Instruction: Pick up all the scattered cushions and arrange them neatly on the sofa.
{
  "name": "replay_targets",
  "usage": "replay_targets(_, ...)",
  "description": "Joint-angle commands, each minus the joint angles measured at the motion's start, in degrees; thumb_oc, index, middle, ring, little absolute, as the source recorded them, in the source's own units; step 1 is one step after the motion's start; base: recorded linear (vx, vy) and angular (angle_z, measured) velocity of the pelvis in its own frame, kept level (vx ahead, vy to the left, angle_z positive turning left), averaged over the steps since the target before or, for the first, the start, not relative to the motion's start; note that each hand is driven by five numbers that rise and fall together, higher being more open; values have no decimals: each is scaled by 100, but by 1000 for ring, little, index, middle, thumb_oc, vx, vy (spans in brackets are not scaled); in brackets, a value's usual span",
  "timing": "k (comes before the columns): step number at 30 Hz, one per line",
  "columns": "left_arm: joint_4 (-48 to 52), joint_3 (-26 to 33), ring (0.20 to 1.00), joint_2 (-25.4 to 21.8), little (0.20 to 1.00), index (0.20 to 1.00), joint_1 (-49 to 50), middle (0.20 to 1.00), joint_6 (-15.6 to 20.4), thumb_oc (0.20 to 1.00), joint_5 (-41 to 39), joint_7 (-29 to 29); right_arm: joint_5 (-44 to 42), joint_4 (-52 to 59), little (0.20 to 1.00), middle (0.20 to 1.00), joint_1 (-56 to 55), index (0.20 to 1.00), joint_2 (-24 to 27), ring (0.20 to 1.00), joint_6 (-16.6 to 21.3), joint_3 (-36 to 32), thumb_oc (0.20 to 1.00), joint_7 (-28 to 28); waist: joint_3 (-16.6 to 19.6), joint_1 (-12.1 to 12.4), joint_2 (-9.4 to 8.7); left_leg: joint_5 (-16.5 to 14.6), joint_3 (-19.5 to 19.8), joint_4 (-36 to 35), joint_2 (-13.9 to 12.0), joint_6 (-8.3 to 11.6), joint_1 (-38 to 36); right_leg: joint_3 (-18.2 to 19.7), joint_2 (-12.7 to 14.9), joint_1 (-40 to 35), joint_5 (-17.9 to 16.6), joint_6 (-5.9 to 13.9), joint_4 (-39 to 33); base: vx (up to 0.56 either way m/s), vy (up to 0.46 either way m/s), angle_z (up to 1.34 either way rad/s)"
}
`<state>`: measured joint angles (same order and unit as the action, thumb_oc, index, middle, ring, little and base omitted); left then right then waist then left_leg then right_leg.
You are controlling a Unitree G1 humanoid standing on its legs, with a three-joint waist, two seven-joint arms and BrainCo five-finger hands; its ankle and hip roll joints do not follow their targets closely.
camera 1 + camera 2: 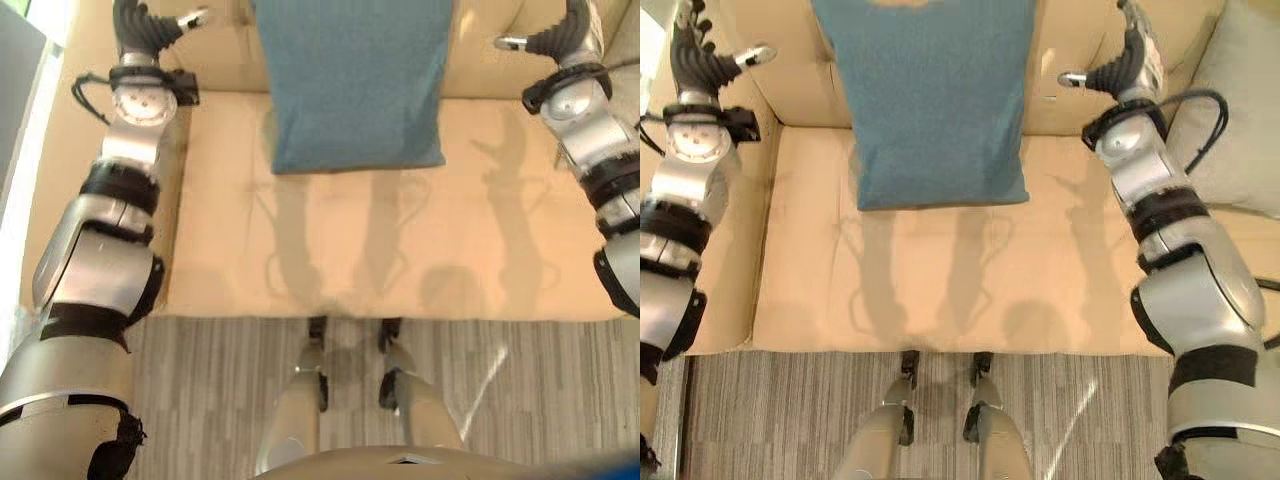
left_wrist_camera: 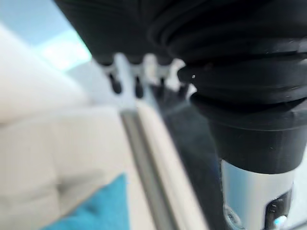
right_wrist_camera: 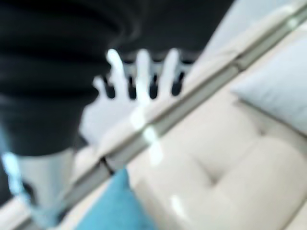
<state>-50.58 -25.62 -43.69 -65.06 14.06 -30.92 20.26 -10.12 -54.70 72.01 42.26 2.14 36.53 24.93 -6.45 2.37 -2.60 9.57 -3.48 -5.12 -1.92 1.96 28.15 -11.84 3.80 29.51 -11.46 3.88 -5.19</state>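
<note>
One blue cushion (image 1: 935, 100), one pale grey cushion (image 1: 1240, 120) — one sofa (image 1: 940, 290)

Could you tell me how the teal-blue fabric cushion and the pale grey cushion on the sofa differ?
The teal-blue fabric cushion leans against the backrest near the left end of the beige sofa, between the two hands; the pale grey cushion sits further right on the sofa, beyond the right hand. The teal one shows almost whole; the grey one is cut by the frame. Both rest on the sofa, touched by neither hand.

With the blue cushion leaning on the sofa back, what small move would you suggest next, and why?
Probably draw both arms back. The blue cushion already leans against the sofa backrest, and the left hand and right hand flank it with straight fingers, apparently touching nothing. A grey cushion sits at the right.
</note>
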Motion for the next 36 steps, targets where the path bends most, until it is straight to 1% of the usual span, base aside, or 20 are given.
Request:
replay_targets(1,785,597,1000,-93,1000,1000,831,1000,454,1000,-42,-159,46,575,1000,1000,-952,1000,284,1000,324,-784,1000,-108,144,93,-180,-379,-97,12,107,411,-428,-69,275,-579,392,701,19,89,-49,5)
replay_targets(3,1523,1141,1000,25,1000,1000,1841,1000,494,1000,-33,-254,128,1132,1000,1000,-1851,1000,294,1000,375,-1355,1000,-183,147,88,-170,-444,-144,12,85,412,-662,-109,292,-826,447,690,19,58,-24,10)
replay_targets(4,1547,1150,1000,27,1000,1000,1871,1000,486,1000,-25,-249,135,1154,1000,1000,-1880,1000,293,1000,366,-1364,1000,-181,152,88,-169,-447,-144,12,85,413,-673,-109,292,-836,449,690,19,53,-18,11)
replay_targets(5,1832,1383,1000,105,1000,1000,2360,1000,477,1000,70,-284,193,1373,1000,1000,-2425,1000,239,1000,395,-1673,1000,-237,166,79,-158,-472,-162,12,75,416,-798,-127,294,-960,480,679,19,106,-45,5)
replay_targets(6,2345,1821,1000,378,1000,1000,3373,1000,444,1000,183,-422,366,1890,1000,1000,-3428,1000,-13,1000,461,-2246,1000,-382,192,64,-137,-542,-191,12,36,415,-1034,-146,334,-1183,549,660,19,135,-60,3)
replay_targets(7,2568,2005,1000,485,1000,1000,3814,1000,404,1000,295,-501,453,2071,1000,1000,-3860,1000,-115,1000,465,-2471,1000,-452,214,51,-132,-572,-215,12,29,414,-1141,-148,341,-1288,586,657,19,95,-46,3)
replay_targets(8,2587,2009,1000,486,1000,1000,3834,1000,396,1000,300,-498,459,2090,1000,1000,-3882,1000,-118,1000,458,-2480,1000,-452,226,47,-137,-551,-213,12,36,410,-1126,-150,348,-1275,572,656,19,83,-64,2)
replay_targets(9,2717,2226,1000,777,1000,1000,4603,1000,273,1000,498,-722,638,2361,1000,1000,-4695,1000,-362,1000,490,-2873,1000,-629,271,13,-111,-619,-254,12,19,416,-1354,-184,358,-1512,649,644,19,77,-63,1)
replay_targets(10,2765,2360,1000,861,1000,1000,4902,1000,225,1000,554,-815,754,2475,1000,1000,-4988,1000,-452,1000,468,-3033,1000,-710,311,-9,-107,-616,-261,12,19,403,-1400,-188,369,-1572,654,639,19,113,-83,0)
replay_targets(14,2252,2745,1000,1428,1000,1000,6278,1000,-149,1000,798,-1237,1203,2328,1000,1000,-6135,1000,-830,1000,395,-3326,1000,-1085,429,-90,-23,-717,-366,12,-24,392,-1914,-244,329,-2076,800,597,19,62,-58,1)
replay_targets(16,2064,2805,1000,1513,1000,1000,6442,1000,-220,1000,824,-1317,1352,2251,1000,1000,-6234,1000,-825,1000,361,-3357,1000,-1112,462,-110,-14,-699,-382,12,-38,386,-1958,-256,326,-2134,812,590,19,0,-39,-3)
replay_targets(19,933,2723,1000,1831,1000,1000,6824,1000,-460,1000,1460,-1509,1550,1691,1000,1000,-6518,1000,-1072,1000,372,-3257,1000,-1298,470,-151,18,-753,-483,12,-99,350,-2251,-177,252,-2385,886,561,19,-55,-64,-9)
replay_targets(22,-152,2668,1000,2180,1000,1000,6872,1000,-572,1000,1649,-1630,1730,1162,1000,1000,-6625,1000,-1170,1000,359,-3065,1000,-1402,531,-189,19,-758,-562,12,-141,322,-2402,-118,202,-2517,916,528,19,-65,-75,-15)
replay_targets(23,-783,2634,1000,2326,1000,1000,6842,1000,-641,1000,1852,-1636,1784,820,1000,1000,-6654,1000,-1249,1000,331,-2947,1000,-1470,555,-212,12,-768,-598,12,-172,317,-2506,-91,170,-2611,943,511,19,-73,-97,-22)
replay_targets(25,-1308,2649,1000,2500,1000,1000,6825,1000,-729,1000,1909,-1643,1834,514,1000,1000,-6706,1000,-1306,1000,304,-2861,1000,-1498,580,-238,-3,-771,-622,12,-214,329,-2610,-59,127,-2706,988,475,19,-64,-105,-25)
replay_targets(27,-1777,2596,1000,2639,1000,1000,6814,1000,-810,1000,2123,-1679,1740,-182,1000,1000,-6786,1000,-1474,1000,258,-2790,1000,-1549,579,-288,-14,-750,-653,12,-312,372,-2783,6,25,-2890,1074,395,19,-60,-214,-14)
replay_targets(29,-1904,2578,1000,2656,1000,1000,6826,1000,-857,1000,2179,-1711,1731,-831,1000,1000,-6842,1000,-1600,1000,187,-2693,1000,-1597,504,-310,-28,-713,-717,107,-424,411,-2955,48,-52,-3041,1155,315,19,-59,-201,-1)
replay_targets(31,-1908,2584,1000,2660,1000,1000,6821,1000,-875,1000,2179,-1704,1712,-935,1000,1000,-6841,1000,-1634,1000,176,-2692,1000,-1597,468,-313,-42,-760,-716,257,-459,422,-2937,85,-60,-3069,1167,303,19,-55,-61,-5)
replay_targets(33,-1871,2555,1000,2700,1000,1000,6799,1000,-832,1000,2091,-1703,1650,-1165,1000,1000,-6765,1000,-1680,1000,132,-2679,1000,-1586,364,-277,-75,-915,-411,659,-454,410,-2791,224,-51,-3043,1146,261,39,-101,-13,-22)
replay_targets(36,-1808,2441,1000,2812,1000,1000,6748,1000,-749,1000,1893,-1643,1570,-1241,1000,1000,-6603,1000,-1636,1000,98,-2629,1000,-1573,231,-162,-112,-1064,670,973,-228,390,-2469,535,4,-2864,1043,263,162,-116,75,-68)
